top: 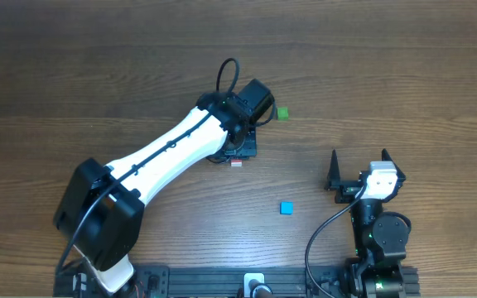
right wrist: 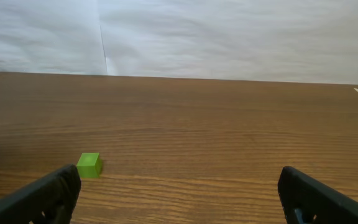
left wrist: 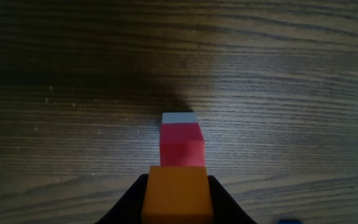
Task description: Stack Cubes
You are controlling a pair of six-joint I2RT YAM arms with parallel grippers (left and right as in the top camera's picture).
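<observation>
L end effector [left wrist: 177,186] is clamping an orange cube [left wrist: 177,198] btwn its two fingers, one finger pressing each side face. It's hanging low over the counter [top: 56,66]. Just past the held cube, a red cube [left wrist: 181,144] is sitting in line w/ it. A white cube [left wrist: 179,117] is under the red one. In the top view the red/white pair is peeking out right at the edge of the L end effector [top: 243,147].

The blue cube [top: 286,208] is lying alone on the counter, nearer the bases, off to the right of L's end effector and apart from it.

R end effector [top: 359,170] is sitting close to its base w/ fingers spread wide and nothing btwn them. The green cube [right wrist: 89,165] is resting on the counter ahead of it, well apart. From above, green is lying farthest up the counter, just beside the L arm's wrist.
</observation>
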